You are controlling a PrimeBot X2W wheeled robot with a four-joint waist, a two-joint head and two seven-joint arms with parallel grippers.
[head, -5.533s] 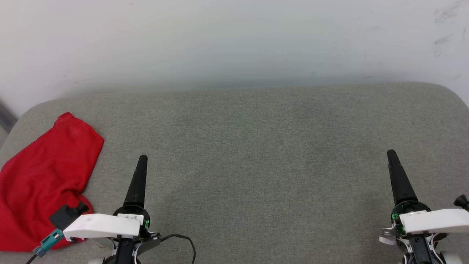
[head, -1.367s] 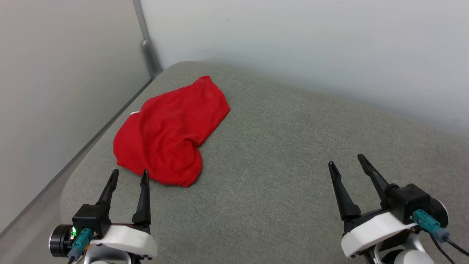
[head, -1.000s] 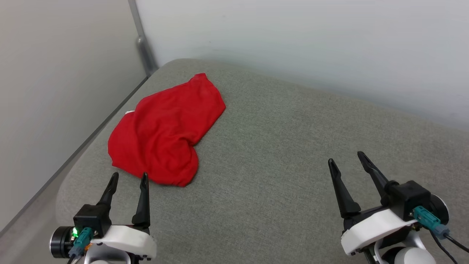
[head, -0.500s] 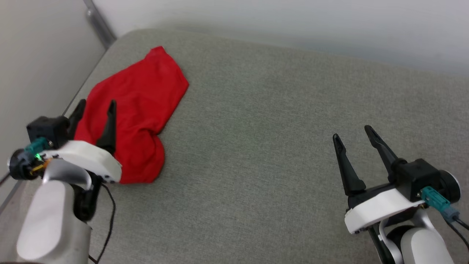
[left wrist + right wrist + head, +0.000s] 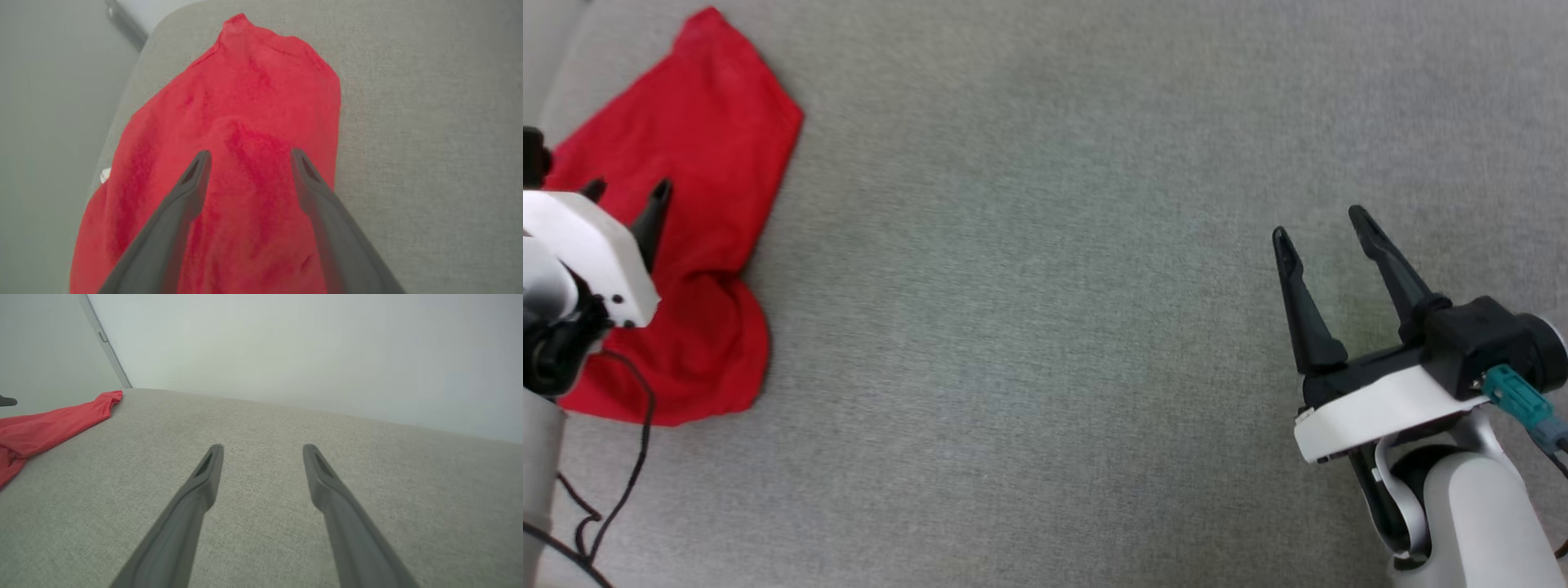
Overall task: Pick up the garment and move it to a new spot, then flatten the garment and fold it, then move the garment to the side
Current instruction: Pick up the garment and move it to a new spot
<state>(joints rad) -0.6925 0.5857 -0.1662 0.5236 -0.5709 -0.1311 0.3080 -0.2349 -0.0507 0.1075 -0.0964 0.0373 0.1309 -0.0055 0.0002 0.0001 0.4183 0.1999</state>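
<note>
One bright red garment (image 5: 686, 163), rumpled and plain-faced, lies at the left end of one grey upholstered surface (image 5: 1045, 327). Two grippers, both spread wide and empty: left gripper (image 5: 250, 154) over the cloth, right gripper (image 5: 1321, 224) well apart.

We see soft, even, bright light; shadows faint, diffuse. Head view mostly sharp. In 2 wrist views fingers (image 5: 175, 224) out of focus toward bottom edge; we note wide-angle stretch at edges, paler colour.
</note>
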